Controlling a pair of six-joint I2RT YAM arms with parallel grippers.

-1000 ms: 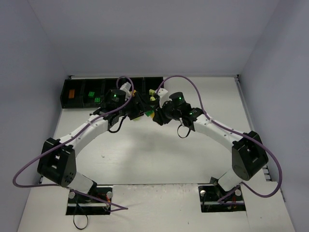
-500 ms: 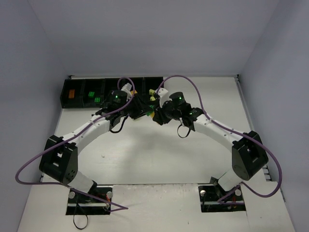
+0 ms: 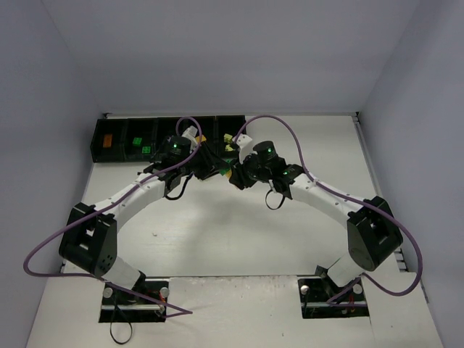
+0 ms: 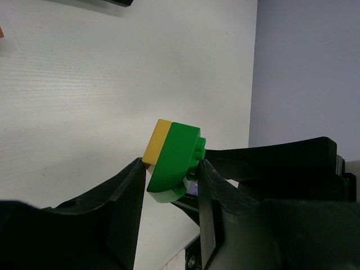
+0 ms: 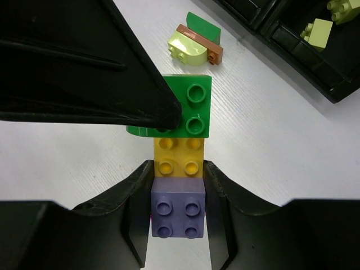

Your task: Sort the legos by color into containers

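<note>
- Three legos are held as one stack above the table [image 5: 281, 146], short of the containers [image 5: 306, 64]: green brick [image 5: 185, 109], yellow brick [image 5: 179, 157], lilac brick [image 5: 177, 214]. What can be lost from here?
- Grip, mostly. The green brick is pinched by the left end effector [image 4: 171, 166], and one finger seems to be set against a stud, so contact is prob. uneven. The right end effector [image 5: 178, 169] is clamped on the lilac brick & the yellow's lower part. If a pull is made w/ a twist, the green can be levered out & dropped.
- And the seams?
- A wrong split is poss.: the yellow may be carried off w/ the green, so two colours could be binned together. A dropped piece could also be bounced into the loose cluster [image 5: 194, 42] lying btwn stack & bins.
</note>
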